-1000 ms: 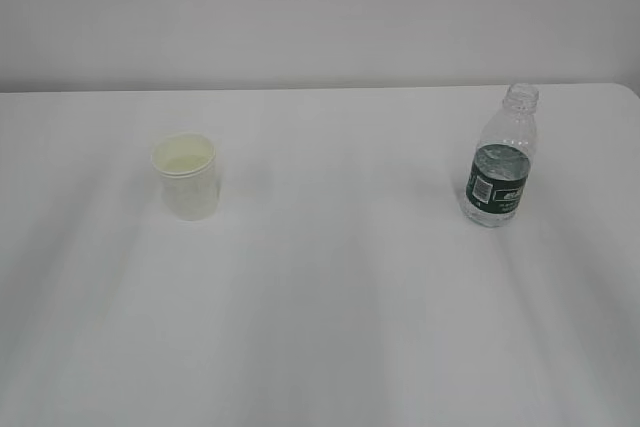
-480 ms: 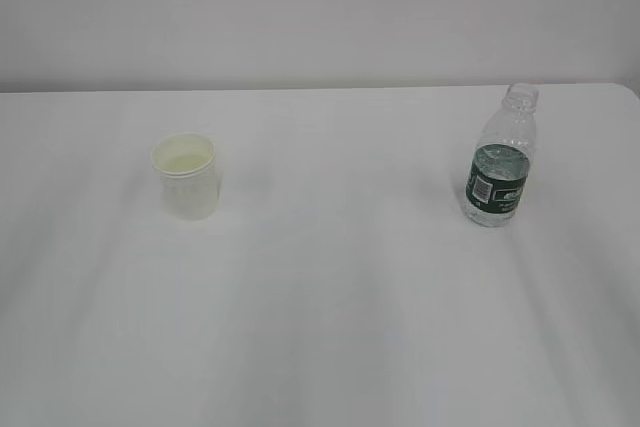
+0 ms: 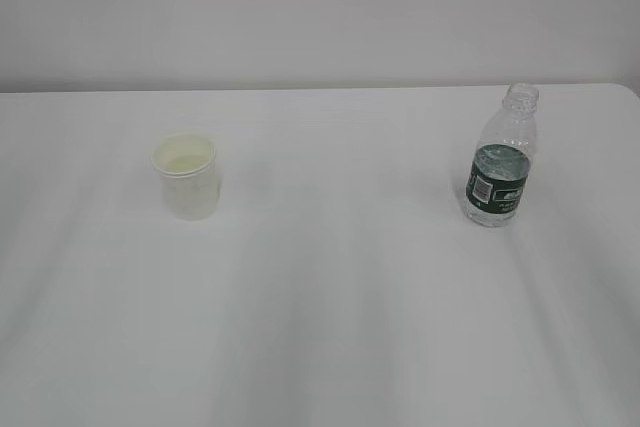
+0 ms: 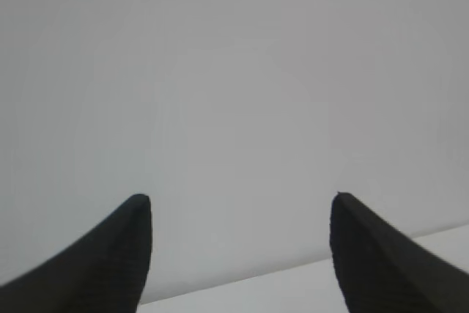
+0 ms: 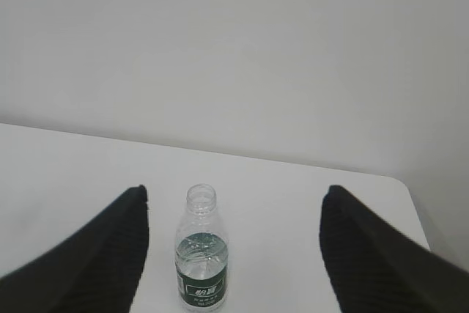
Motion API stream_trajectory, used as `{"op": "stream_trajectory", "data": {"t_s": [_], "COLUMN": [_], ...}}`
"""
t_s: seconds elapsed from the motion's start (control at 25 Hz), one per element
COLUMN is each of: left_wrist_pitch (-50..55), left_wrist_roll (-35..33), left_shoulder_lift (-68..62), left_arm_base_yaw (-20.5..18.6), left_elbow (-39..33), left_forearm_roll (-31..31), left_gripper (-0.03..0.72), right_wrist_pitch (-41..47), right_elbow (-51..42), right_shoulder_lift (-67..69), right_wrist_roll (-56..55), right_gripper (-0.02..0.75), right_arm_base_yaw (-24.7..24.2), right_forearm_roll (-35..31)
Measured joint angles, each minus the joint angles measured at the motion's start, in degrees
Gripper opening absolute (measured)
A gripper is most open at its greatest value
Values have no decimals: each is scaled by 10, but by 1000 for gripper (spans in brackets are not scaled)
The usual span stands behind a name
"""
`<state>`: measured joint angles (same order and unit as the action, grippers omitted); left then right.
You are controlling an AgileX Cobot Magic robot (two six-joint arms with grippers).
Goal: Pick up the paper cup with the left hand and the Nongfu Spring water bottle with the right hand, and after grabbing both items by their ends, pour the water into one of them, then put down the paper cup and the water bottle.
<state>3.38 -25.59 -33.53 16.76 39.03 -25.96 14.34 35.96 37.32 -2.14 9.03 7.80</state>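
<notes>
Approach to cup and bottle, both tools wide open and empty.

The cup (image 3: 185, 176) stands upright on the left of the table (image 3: 330, 287); the bottle (image 3: 501, 170) stands upright, uncapped, far right, part-filled with water (image 3: 492, 209), well apart from the cup. The right tool (image 5: 234, 254) frames the bottle slightly left of centre between its tips: shift left, then lower, advance and close on the body below the neck. The left tool (image 4: 240, 254) faces only wall and table edge; it should tilt down until the cup shows, then grip low without crushing the rim.
</notes>
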Motion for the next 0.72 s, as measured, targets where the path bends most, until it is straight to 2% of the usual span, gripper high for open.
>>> {"op": "stream_trajectory", "data": {"t_s": [0.16, 0.52, 0.72], "left_wrist_pitch": [8, 42, 61], "left_wrist_roll": [0, 0, 0], "left_shoulder_lift": [25, 42, 42], "left_arm_base_yaw": [-20, -21, -24], "left_elbow": [0, 0, 12], "left_forearm_roll": [2, 3, 4], "left_gripper": [542, 539, 536], "right_wrist_pitch": [0, 0, 49], "right_elbow": [0, 0, 14], "right_shoulder_lift": [0, 0, 0], "right_wrist_roll": [0, 0, 0], "right_gripper": [554, 554, 554], "right_arm_base_yaw": [0, 0, 0], "right_forearm_roll": [0, 0, 0]}}
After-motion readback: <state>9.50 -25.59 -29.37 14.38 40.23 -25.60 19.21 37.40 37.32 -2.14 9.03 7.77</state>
